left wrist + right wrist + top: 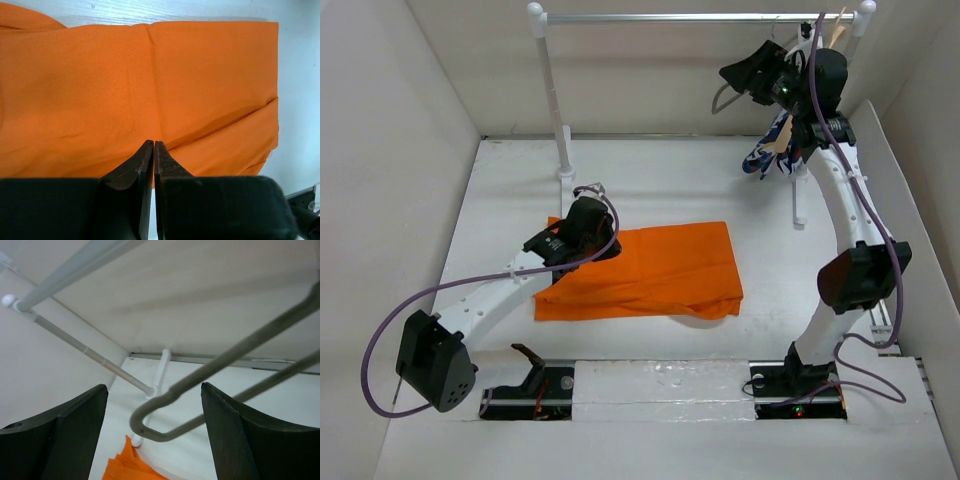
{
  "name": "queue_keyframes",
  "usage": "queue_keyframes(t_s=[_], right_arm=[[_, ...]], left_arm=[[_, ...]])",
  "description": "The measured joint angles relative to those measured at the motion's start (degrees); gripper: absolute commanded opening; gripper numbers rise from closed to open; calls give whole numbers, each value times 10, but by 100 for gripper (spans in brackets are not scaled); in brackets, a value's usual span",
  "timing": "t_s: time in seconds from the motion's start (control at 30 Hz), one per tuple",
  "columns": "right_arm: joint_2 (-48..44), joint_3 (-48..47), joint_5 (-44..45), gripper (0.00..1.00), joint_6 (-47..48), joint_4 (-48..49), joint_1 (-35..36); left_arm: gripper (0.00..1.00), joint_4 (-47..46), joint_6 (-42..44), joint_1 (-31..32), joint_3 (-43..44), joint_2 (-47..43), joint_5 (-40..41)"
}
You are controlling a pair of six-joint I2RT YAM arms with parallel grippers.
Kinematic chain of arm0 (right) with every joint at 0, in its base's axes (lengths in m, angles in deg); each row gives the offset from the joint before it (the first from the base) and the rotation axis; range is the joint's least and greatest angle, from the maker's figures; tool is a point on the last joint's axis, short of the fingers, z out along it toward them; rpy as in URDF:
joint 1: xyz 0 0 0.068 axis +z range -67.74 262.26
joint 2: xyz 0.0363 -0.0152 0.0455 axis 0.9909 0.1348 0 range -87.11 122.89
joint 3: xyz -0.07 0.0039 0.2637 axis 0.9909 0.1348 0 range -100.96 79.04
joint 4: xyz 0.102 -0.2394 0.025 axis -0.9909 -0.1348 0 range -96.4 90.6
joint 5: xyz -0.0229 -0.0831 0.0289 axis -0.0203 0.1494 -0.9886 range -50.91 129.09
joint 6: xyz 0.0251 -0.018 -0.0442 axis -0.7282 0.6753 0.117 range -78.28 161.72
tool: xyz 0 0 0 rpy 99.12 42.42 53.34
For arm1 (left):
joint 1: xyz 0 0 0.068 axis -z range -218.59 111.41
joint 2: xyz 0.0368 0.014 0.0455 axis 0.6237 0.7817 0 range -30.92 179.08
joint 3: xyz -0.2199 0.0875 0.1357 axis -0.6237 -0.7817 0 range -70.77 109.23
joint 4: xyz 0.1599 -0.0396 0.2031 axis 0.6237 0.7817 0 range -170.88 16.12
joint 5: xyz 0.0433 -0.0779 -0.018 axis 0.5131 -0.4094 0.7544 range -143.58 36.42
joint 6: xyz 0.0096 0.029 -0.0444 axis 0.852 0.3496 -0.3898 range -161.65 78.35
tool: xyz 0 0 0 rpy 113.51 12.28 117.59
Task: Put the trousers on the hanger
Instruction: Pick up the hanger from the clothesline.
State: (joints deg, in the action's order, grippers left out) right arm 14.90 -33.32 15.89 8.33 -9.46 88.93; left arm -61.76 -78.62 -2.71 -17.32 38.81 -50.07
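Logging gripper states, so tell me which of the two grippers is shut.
The left gripper, down at the orange trousers, fingers pressed together. The right gripper, up by the rail, is open, with the wire hanger between its spread fingers.

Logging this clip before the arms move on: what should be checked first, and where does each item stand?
1. The trousers lie spread on the table: ok.
2. Left gripper open for a grasp: not ok. Its fingers are closed together over the orange cloth.
3. Right gripper open: ok, the fingers are spread wide.
4. The hanger is between the right fingers: ok, its wire corner sits in the gap.
5. Hanger gripped: not ok, neither finger appears to touch the wire.
6. Hanger hook on the rail: cannot tell, as the right arm hides it.
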Motion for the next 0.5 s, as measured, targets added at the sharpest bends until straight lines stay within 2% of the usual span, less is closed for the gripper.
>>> queue_keyframes(t_s=[0.5], right_arm=[[25,62,12,72,-95,148,44]], left_arm=[[4,-1,12,0,0,0,-3]])
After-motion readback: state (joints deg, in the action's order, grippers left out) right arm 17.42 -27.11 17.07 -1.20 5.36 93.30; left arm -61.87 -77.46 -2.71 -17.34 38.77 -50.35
